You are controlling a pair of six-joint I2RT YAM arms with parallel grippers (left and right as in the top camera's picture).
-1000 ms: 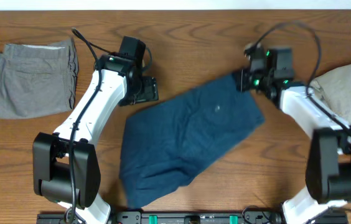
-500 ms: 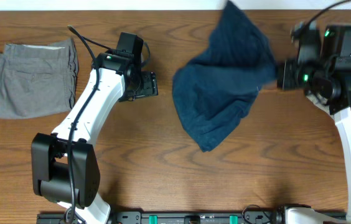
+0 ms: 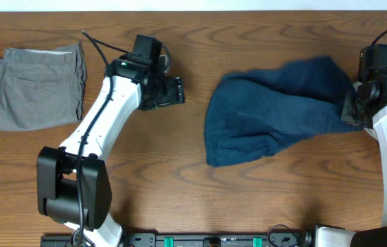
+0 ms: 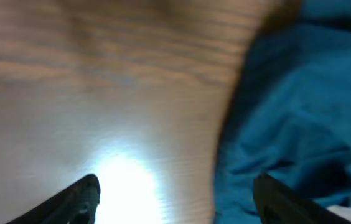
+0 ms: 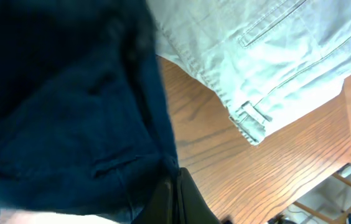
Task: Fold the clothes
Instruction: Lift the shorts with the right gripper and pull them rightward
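Observation:
The dark navy-blue clothes [image 3: 269, 120] hang bunched and stretched across the right half of the table, the left end drooping to the wood. My right gripper [image 3: 350, 113] is shut on the garment's right edge; in the right wrist view the fingers [image 5: 174, 198] pinch the dark cloth [image 5: 57, 99]. My left gripper [image 3: 176, 89] is open and empty, left of the garment with a gap between. In the left wrist view its fingers [image 4: 175, 199] straddle bare wood, with the blue cloth [image 4: 300, 112] at right.
Light grey folded shorts [image 3: 36, 86] lie at the far left. A pale beige-khaki garment [image 5: 262, 50] lies on the table beyond my right gripper, seen in the right wrist view. The table's edge and a chair leg [image 5: 325, 205] show there too.
My right gripper swung the navy garment up, to the right and toward the table's near side, leaving it hanging bunched. My left gripper shifted slightly right, staying open.

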